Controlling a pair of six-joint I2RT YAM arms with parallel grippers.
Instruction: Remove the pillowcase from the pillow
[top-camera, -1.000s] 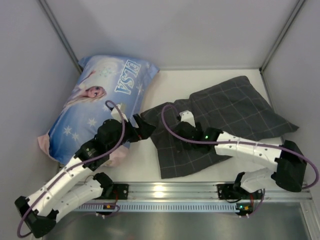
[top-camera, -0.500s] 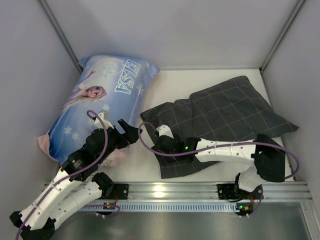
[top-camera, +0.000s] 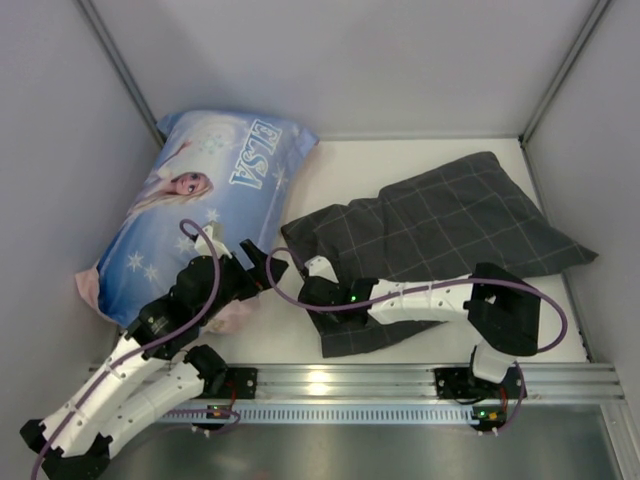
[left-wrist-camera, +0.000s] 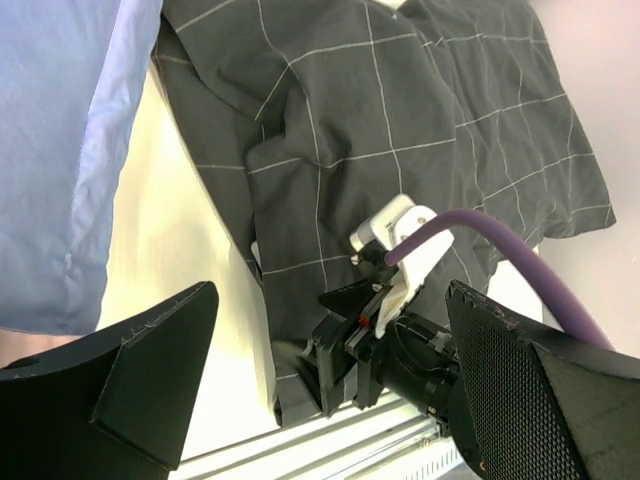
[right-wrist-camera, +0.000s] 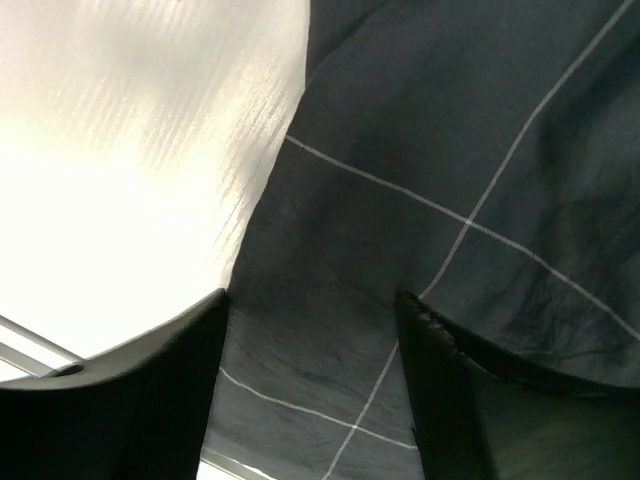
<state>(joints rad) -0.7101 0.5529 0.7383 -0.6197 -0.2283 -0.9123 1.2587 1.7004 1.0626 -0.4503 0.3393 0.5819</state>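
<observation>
The dark grey checked pillowcase (top-camera: 440, 230) lies on the table's right half, flat at the back right and wrinkled at its near left. The pillow is not inside it. My right gripper (top-camera: 305, 283) is open, low over the pillowcase's near left edge. In the right wrist view its fingers (right-wrist-camera: 130, 390) straddle grey fabric (right-wrist-camera: 340, 330) without closing on it. My left gripper (top-camera: 263, 264) is open and empty, just left of the pillowcase. The left wrist view shows the pillowcase (left-wrist-camera: 400, 130) and the right gripper (left-wrist-camera: 350, 350) between my left fingers (left-wrist-camera: 150, 370).
A large blue ELSA-print pillow (top-camera: 205, 195) lies at the back left against the wall, and also shows in the left wrist view (left-wrist-camera: 70, 150). A metal rail (top-camera: 340, 385) runs along the near edge. Grey walls close in both sides and the back. A purple cable (left-wrist-camera: 500, 250) loops from the right arm.
My right gripper has slid left and nearer along the pillowcase to its near left edge. My left gripper has drawn back from the pillowcase's left corner and stands open beside it.
</observation>
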